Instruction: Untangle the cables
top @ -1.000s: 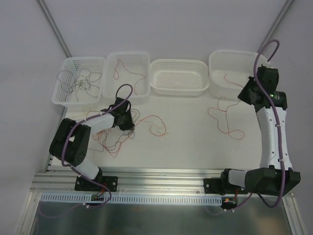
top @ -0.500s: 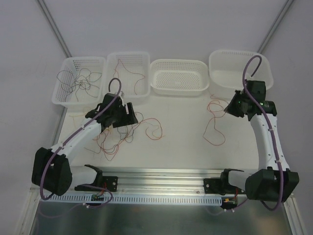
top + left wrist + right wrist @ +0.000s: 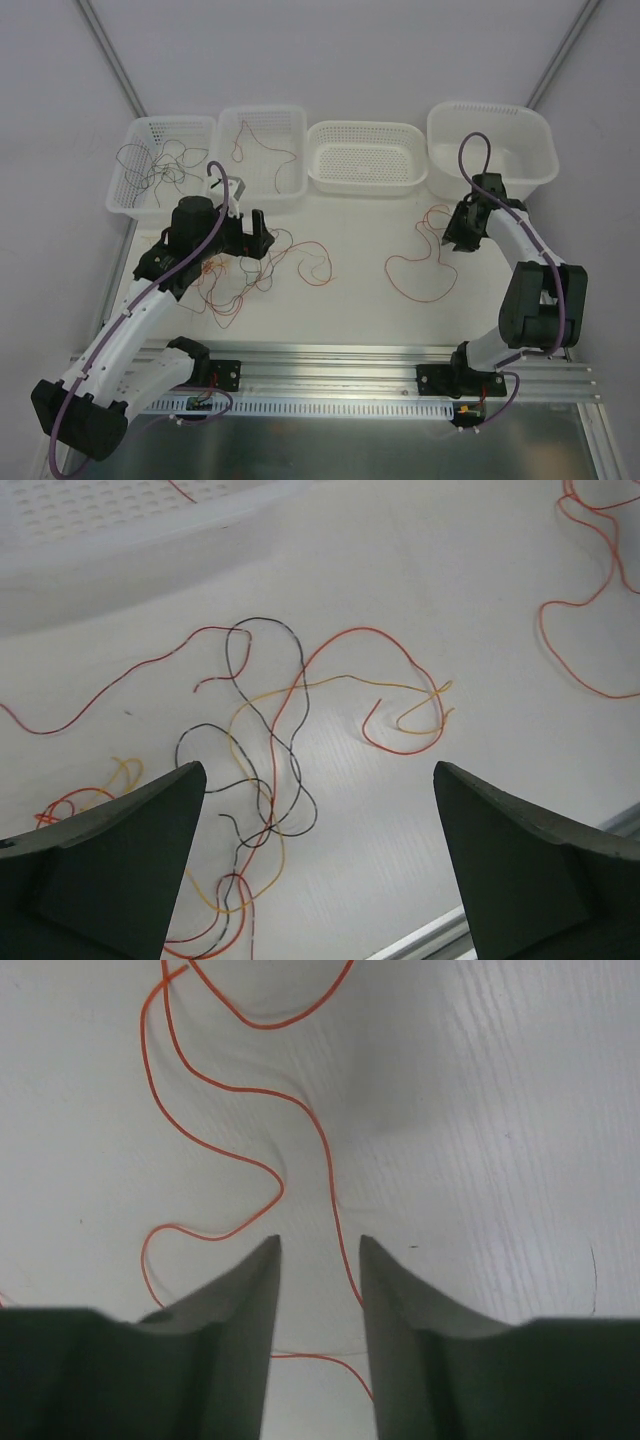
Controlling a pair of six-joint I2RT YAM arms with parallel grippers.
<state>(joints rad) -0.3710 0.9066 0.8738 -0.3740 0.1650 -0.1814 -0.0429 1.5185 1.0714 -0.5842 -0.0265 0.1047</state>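
A tangle of thin cables [image 3: 238, 276], dark grey, dark red, orange-yellow and bright red, lies on the table at the left. My left gripper [image 3: 262, 235] hovers over its upper edge, jaws wide open and empty. In the left wrist view the tangle [image 3: 270, 800] spreads below the left gripper [image 3: 318, 770]. A single bright red cable [image 3: 389, 270] lies looped on the table at the right. My right gripper [image 3: 450, 240] sits low at that cable's upper end, open a narrow way. In the right wrist view the red cable [image 3: 322, 1145] runs through the gap of the right gripper [image 3: 318, 1242], unpinched.
Four white baskets line the far edge. The leftmost basket [image 3: 125, 195] holds dark grey cables, the second basket [image 3: 262, 195] a dark red one. The third basket [image 3: 367, 185] and the large right basket [image 3: 490, 175] show no cables. An aluminium rail [image 3: 330, 365] borders the near side.
The left arm lifted up off the tangle and its gripper opened wide. The right gripper came down from the right basket to the table, dragging the red cable leftward, and has opened slightly.
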